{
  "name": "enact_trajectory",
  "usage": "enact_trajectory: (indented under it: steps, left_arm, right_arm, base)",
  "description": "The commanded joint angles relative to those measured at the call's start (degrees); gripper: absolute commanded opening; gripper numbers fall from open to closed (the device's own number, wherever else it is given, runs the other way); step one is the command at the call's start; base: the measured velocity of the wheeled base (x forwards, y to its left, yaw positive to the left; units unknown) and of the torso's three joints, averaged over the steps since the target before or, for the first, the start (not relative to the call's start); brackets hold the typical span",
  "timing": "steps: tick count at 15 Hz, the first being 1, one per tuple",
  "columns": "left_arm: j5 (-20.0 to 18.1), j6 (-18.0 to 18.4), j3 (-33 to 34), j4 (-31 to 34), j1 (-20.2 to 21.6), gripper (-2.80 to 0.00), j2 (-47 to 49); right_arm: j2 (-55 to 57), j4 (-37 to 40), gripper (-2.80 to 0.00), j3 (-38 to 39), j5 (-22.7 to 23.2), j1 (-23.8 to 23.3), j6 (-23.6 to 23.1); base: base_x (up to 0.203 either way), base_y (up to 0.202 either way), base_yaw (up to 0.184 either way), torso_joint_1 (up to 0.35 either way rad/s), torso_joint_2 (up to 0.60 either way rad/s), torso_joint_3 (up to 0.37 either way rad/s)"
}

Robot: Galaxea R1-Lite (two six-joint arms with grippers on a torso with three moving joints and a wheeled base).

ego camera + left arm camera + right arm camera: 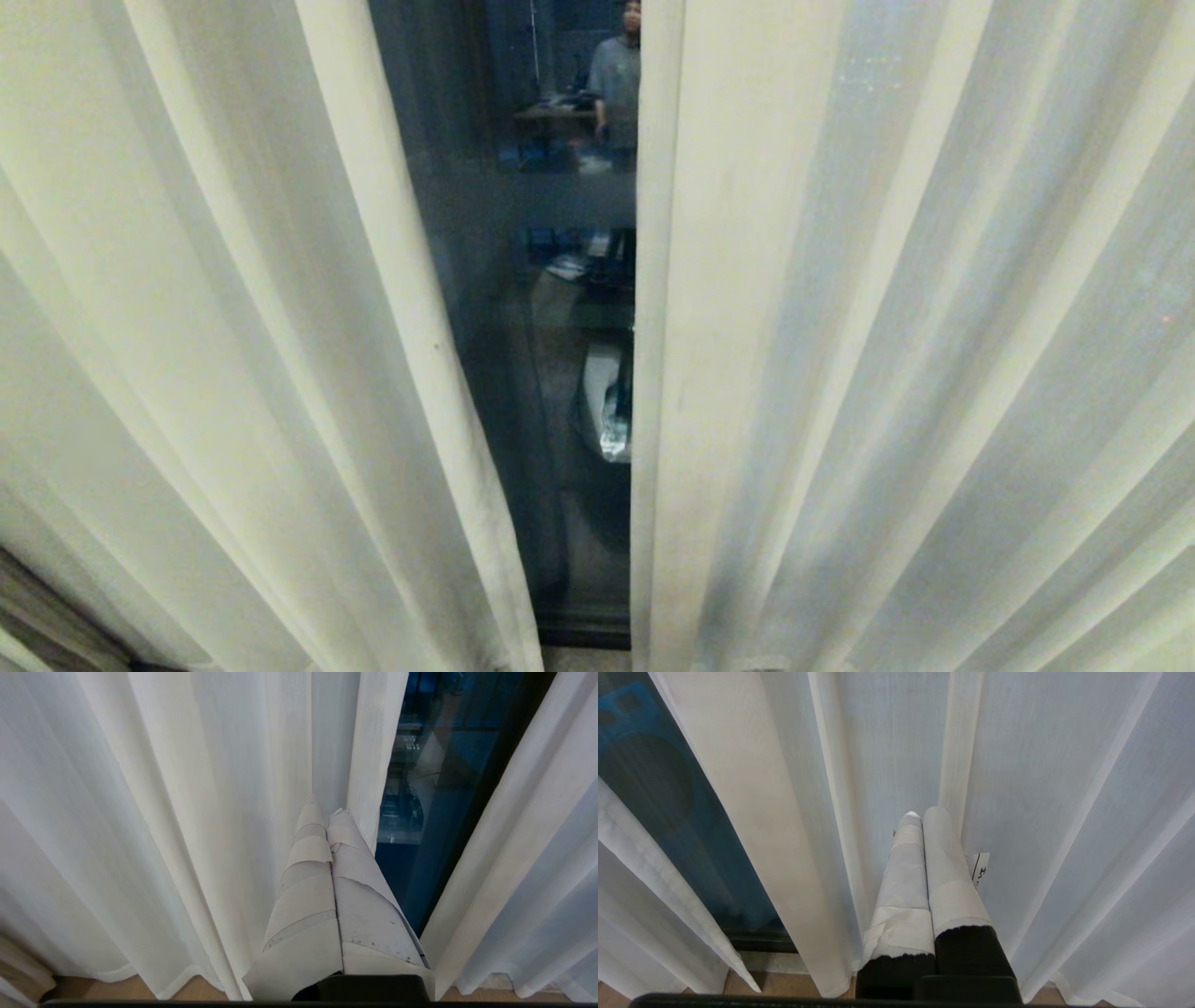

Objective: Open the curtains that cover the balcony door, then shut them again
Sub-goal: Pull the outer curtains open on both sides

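The curtains (915, 373) are seen hanging slightly parted in the head view, with a strip of the balcony door (532, 373) exposed between them. Neither arm is shown there. Only in the wrist views are the left gripper (327, 812) and right gripper (922, 814) shown, each pressed together, empty, before the pleats.

We see the curtains (233, 308) as cream to off-white, plain woven, with long vertical pleats shading pale grey-blue on the right panel (934, 327). The balcony door (523, 308) shows dark, near-black glass with deep blue reflections and a greyish horizontal band. The left gripper (327, 807) fingers (306, 858) are wrapped in off-white tape; the right gripper (924, 812) fingers (943, 858) look pale-taped over black. The floor (117, 989) seems light wood-brown.
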Motion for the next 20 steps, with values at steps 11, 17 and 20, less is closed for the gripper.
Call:
enact_trajectory:
  steps: [11,17,20]
  left_arm:
    - [0.0,0.0,0.0,0.1,0.0,-2.80,-0.1]
    - [-0.4,0.1,0.0,0.1,0.0,-2.80,-0.1]
    - [-0.4,0.1,0.0,-5.7,0.0,-2.80,-0.1]
  right_arm:
    - [0.0,0.0,-2.80,0.0,0.0,0.0,0.0]
    - [0.0,-0.1,-2.80,0.0,0.0,0.0,0.0]
    - [0.1,0.0,-2.80,0.0,0.0,0.0,0.0]
  base:
    - [0.000,0.000,0.000,0.000,0.00,0.000]
    - [0.000,0.000,0.000,0.000,0.00,0.000]
    - [0.000,0.000,0.000,0.000,0.00,0.000]
